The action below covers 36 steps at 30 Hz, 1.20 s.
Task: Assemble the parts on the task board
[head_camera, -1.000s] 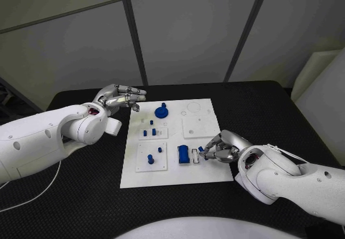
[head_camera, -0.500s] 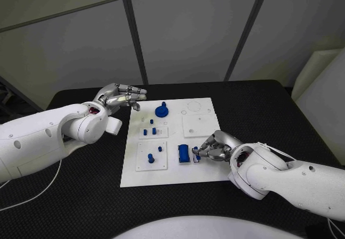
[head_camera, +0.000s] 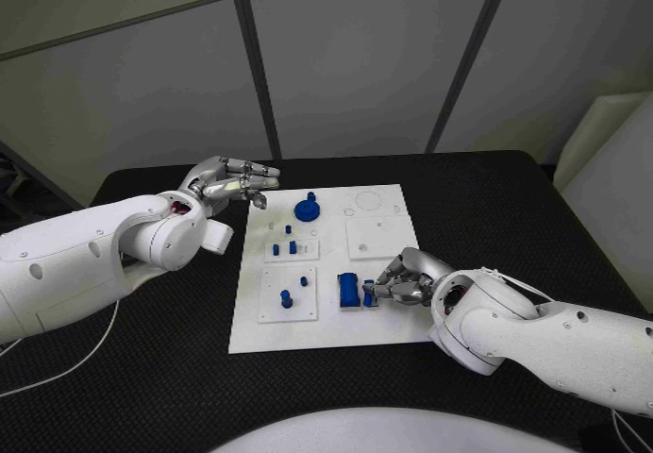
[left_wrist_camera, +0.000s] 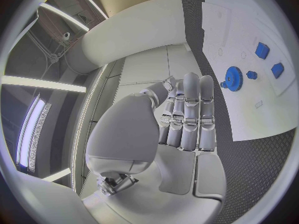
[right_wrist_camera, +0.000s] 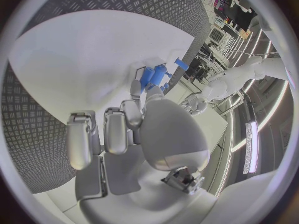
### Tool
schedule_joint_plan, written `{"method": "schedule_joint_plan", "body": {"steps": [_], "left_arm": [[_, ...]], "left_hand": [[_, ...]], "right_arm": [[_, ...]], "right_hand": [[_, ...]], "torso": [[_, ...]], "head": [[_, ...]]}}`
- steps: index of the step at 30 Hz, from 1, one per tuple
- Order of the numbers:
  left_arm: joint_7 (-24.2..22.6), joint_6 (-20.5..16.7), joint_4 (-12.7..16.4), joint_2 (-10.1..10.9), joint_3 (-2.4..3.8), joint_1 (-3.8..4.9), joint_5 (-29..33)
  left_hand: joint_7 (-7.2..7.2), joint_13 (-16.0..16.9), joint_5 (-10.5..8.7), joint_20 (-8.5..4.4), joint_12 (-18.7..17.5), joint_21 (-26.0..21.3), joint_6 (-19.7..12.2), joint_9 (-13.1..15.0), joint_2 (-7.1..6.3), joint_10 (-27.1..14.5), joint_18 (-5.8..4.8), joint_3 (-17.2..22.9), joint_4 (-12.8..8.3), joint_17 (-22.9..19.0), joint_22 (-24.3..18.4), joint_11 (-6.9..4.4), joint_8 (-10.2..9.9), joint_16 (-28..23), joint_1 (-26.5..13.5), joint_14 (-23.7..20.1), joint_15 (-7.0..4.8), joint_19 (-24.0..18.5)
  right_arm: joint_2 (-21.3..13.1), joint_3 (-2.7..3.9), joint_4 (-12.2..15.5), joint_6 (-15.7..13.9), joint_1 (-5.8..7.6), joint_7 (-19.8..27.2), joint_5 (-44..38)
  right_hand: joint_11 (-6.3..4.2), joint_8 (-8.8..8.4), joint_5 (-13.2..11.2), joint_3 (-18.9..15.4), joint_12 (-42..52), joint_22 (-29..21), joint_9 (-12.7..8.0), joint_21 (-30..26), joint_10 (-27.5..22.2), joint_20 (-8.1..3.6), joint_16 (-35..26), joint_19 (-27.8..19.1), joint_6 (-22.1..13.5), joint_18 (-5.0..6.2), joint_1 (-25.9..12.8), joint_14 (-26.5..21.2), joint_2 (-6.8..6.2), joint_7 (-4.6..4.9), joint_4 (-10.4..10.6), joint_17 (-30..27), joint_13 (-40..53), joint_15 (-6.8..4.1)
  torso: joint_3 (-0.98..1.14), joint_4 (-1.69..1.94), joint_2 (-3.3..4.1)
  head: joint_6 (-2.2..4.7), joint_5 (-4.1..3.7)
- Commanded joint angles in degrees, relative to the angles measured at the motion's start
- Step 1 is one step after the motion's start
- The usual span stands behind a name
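Task board [head_camera: 326, 274]: white rectangular plate lying flat at the middle of a black table [head_camera: 163, 311], long side running away from the robot. Carries raised white sub-plates and small blue parts: a gear-like round piece with a central knob [head_camera: 308, 209] near the far end, short blue pegs [head_camera: 283, 250] standing in the middle-left sub-plate, two pegs in the near-left sub-plate, and a larger blue block [head_camera: 348, 291] beside it toward the right. Right hand [head_camera: 406, 279]: lowered onto the board's near right portion, fingertips drawn together at a small blue piece [head_camera: 373, 289] just beside the block; it appears to pinch this piece, though the contact is partly hidden by the fingers. The placement suggests the piece is being fitted against or next to the block, hence the low, close approach. Left hand [head_camera: 231, 182]: raised off the table beside the board's far left corner, holding nothing, fingers [left_wrist_camera: 190, 112] straight and laid side by side; probably parked clear of the work so the board stays unobstructed. Surface: dark, finely textured tabletop, matte. Room: pale grey wall panels [head_camera: 367, 66] with dark vertical seams behind the table; a light-coloured object [head_camera: 606, 160] at the right edge, kind not determinable.
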<state>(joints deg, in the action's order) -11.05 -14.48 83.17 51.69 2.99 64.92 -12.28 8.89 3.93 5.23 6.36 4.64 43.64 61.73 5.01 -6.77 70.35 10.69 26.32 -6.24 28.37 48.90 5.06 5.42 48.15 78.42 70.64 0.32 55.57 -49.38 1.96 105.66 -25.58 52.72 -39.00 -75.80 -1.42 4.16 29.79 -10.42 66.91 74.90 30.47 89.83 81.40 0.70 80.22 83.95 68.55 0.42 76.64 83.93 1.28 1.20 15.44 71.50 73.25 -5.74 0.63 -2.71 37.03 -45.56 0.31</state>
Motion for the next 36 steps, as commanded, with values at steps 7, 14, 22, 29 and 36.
{"method": "schedule_joint_plan", "body": {"steps": [7, 14, 22, 29, 36], "left_arm": [[-0.14, 0.71, 0.12, -0.03, 0.05, 0.07, 0.17], [-0.13, 0.72, 0.08, -0.01, 0.05, 0.07, 0.17], [-0.14, 0.73, 0.05, -0.05, 0.05, 0.07, 0.17], [-0.15, 0.72, 0.02, -0.06, 0.05, 0.07, 0.17], [-0.12, 0.70, -0.03, -0.08, 0.05, 0.07, 0.17]], "left_hand": [[0.13, 0.02, -0.25, 0.22, -0.15, -0.15, 0.39, -0.02, 0.62, -0.24, -0.21, -0.24, -0.14, -0.08, -0.09, 0.05, -0.36, -0.25, 0.00, 0.23, 0.12, 0.21], [0.13, 0.02, -0.25, 0.22, -0.15, -0.15, 0.39, -0.02, 0.62, -0.24, -0.21, -0.24, -0.14, -0.08, -0.09, 0.05, -0.36, -0.25, 0.00, 0.23, 0.12, 0.21], [0.13, 0.02, -0.25, 0.22, -0.15, -0.15, 0.39, -0.02, 0.62, -0.24, -0.21, -0.24, -0.14, -0.08, -0.09, 0.05, -0.36, -0.25, 0.00, 0.23, 0.12, 0.21], [0.13, 0.02, -0.25, 0.22, -0.15, -0.15, 0.39, -0.02, 0.62, -0.24, -0.21, -0.24, -0.14, -0.08, -0.09, 0.05, -0.36, -0.25, 0.00, 0.23, 0.12, 0.21], [0.13, 0.02, -0.25, 0.22, -0.15, -0.15, 0.39, -0.02, 0.62, -0.24, -0.21, -0.24, -0.14, -0.08, -0.09, 0.05, -0.36, -0.25, 0.00, 0.23, 0.12, 0.21]], "right_arm": [[-0.24, -0.08, 0.28, 1.55, -0.01, -1.55, -3.35], [-0.51, -0.08, 0.48, 1.31, -0.01, -2.28, -6.64], [-0.31, -0.07, 0.00, 0.39, -0.01, -2.43, -8.37], [0.19, -0.07, -0.28, 0.53, -0.01, -1.49, -7.88], [0.36, -0.06, -1.23, 1.62, -0.01, -0.63, -7.58]], "right_hand": [[-1.15, -0.09, -6.51, -1.25, 0.05, 15.10, 0.25, 0.17, 1.39, -0.36, 0.08, 6.05, 0.76, -0.42, -1.51, 2.65, -0.79, 0.31, 1.05, -0.17, 0.07, -0.40], [-1.46, 0.17, -7.50, -1.07, 0.23, 15.10, 0.80, 0.17, 1.41, -0.49, 0.12, 6.05, 1.44, -0.42, 1.38, 2.68, -1.55, -0.08, -0.41, -0.05, 0.29, -0.60], [-1.72, 0.35, -7.95, -0.47, 0.35, 15.10, 1.48, 0.17, 1.47, -0.70, 0.20, 6.05, 1.86, -0.42, 3.90, 2.71, -1.12, -0.39, -1.68, 0.13, 0.47, -0.83], [-1.58, 0.32, -13.52, -1.45, 0.36, 15.10, 2.23, 0.17, 1.57, -0.70, 0.17, 6.05, 1.94, -0.42, 2.95, 2.70, -0.89, -0.18, -1.20, 0.13, 0.54, -0.74], [-1.59, 0.38, -17.69, -2.10, 0.46, 15.10, 3.05, 0.17, 1.64, -0.68, 0.25, 6.05, 2.17, -0.42, 3.29, 2.74, -0.87, -0.23, -1.78, 0.34, 0.70, -0.74]], "torso": [[0.04, -0.02, -0.02], [0.03, -0.03, 0.01], [0.00, 0.02, 0.02], [-0.01, 0.01, -0.02], [-0.03, -0.02, -0.06]], "head": [[0.04, -0.01], [0.07, -0.05], [0.12, -0.20], [0.14, -0.20], [0.07, -0.17]]}}
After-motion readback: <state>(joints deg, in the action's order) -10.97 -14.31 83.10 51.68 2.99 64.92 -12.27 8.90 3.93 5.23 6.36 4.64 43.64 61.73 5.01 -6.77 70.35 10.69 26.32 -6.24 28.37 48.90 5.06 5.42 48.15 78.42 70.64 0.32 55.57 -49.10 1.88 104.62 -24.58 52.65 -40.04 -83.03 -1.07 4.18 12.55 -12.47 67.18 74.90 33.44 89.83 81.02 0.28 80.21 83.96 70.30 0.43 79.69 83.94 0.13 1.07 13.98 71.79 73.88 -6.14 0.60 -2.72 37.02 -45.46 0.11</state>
